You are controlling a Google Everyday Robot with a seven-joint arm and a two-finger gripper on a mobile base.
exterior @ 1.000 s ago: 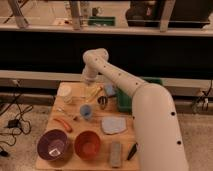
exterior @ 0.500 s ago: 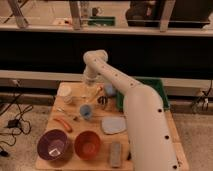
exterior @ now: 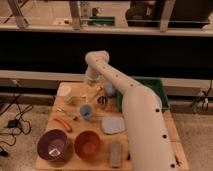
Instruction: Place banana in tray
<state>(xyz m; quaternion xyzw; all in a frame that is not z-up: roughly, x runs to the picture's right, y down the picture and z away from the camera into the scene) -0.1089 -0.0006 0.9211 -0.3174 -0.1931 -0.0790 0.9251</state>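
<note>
One hand (exterior: 91, 83) low over table (exterior: 54, 114), grip can't tell. One banana (exterior: 93, 95) just under it, one tray (exterior: 159, 93), one purple bowl (exterior: 52, 145), one orange bowl (exterior: 88, 145).

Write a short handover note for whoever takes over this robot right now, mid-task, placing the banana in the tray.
The pincer is down over the table, back left, near the banana; can't tell if it's open or closed, or whether it has hold of it.
Banana: on the table, left of the tray, not in it.
Tray: green, back right, partly behind the arm.
Under way: reach to the banana.
Left: secure it, lift, carry right, set it in the tray.
</note>
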